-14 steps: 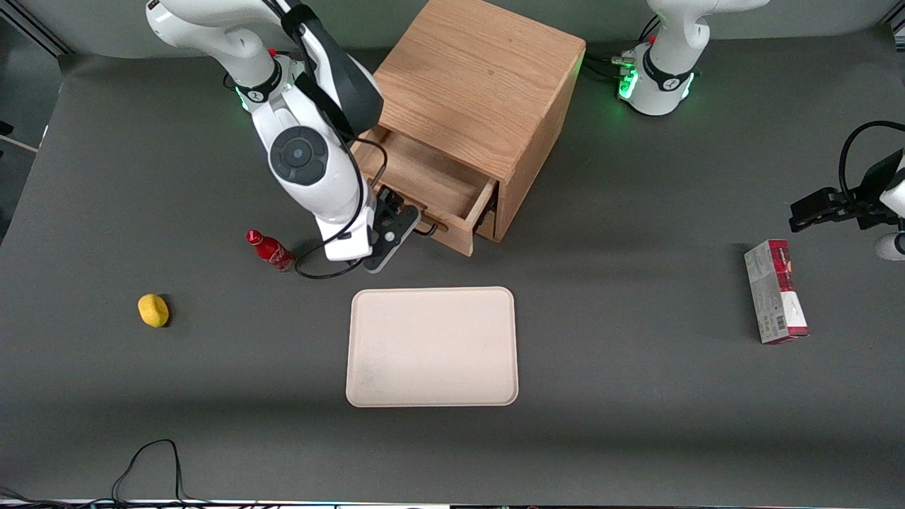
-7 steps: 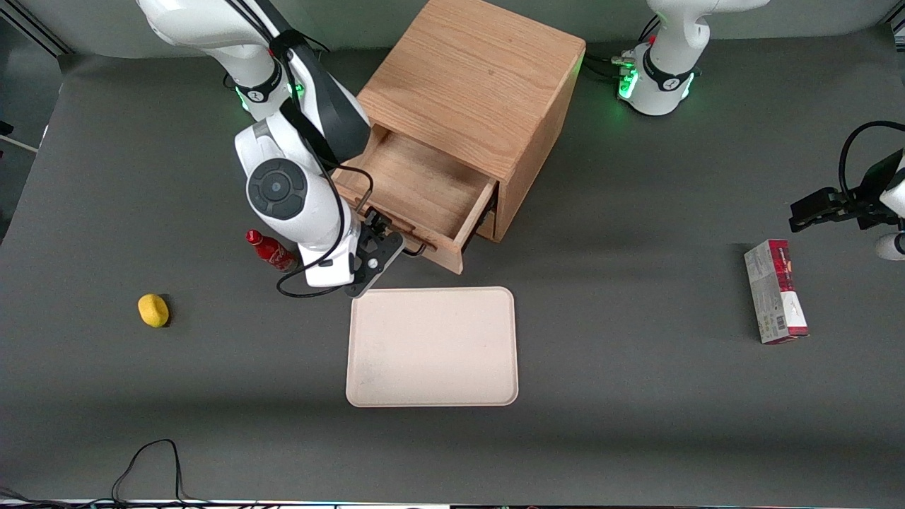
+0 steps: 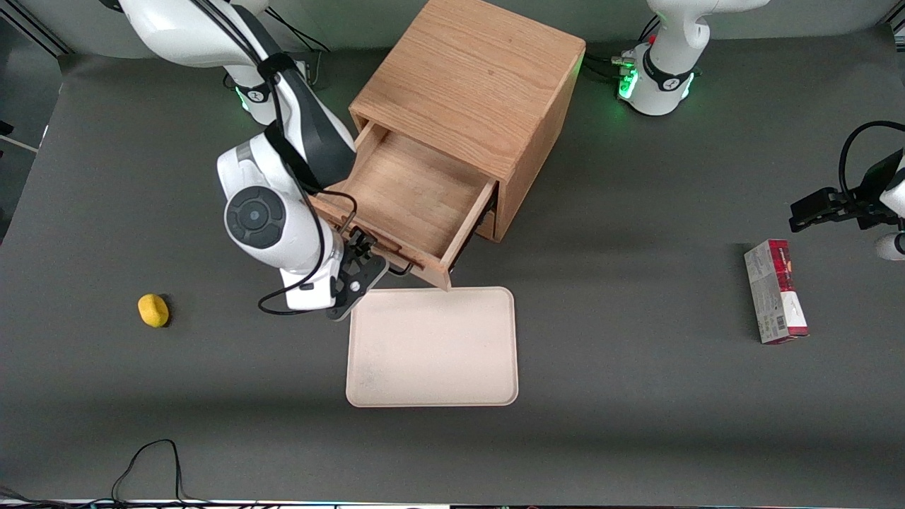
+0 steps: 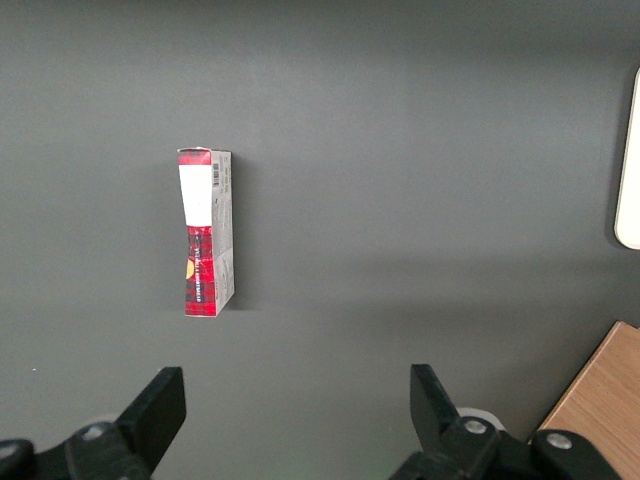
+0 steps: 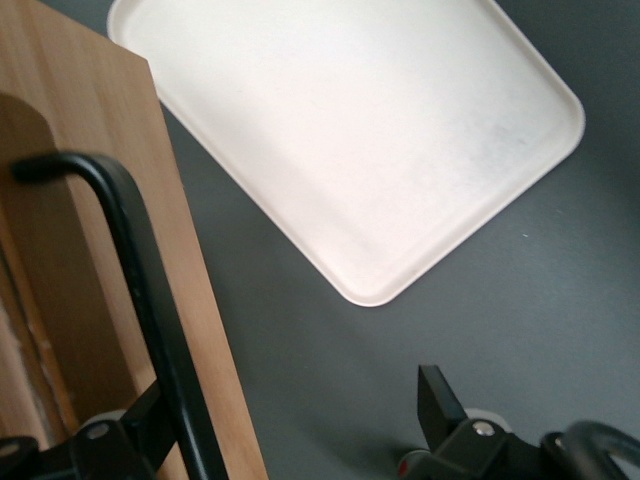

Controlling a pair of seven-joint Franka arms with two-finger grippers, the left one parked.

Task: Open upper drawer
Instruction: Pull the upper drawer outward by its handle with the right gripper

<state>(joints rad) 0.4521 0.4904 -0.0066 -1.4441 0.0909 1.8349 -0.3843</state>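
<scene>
Probably a robotics lab: 2 base-mounted arms (image 3: 664,63) on a grey table (image 3: 636,396).

The arm hides part of the upper drawer (image 3: 406,194) front.

A: Lighting? Overhead, even, fairly bright. Soft broad shadow bands across dark worktop (image 3: 636,212); small shadows beside cabinet (image 3: 474,92).
B: Glare? Focus?
A: Tray (image 5: 350,130) near washed out in right wrist view; drawer handle (image 5: 150,300) slightly soft up close. Green LED glow at arm bases. Front view sharp.
</scene>
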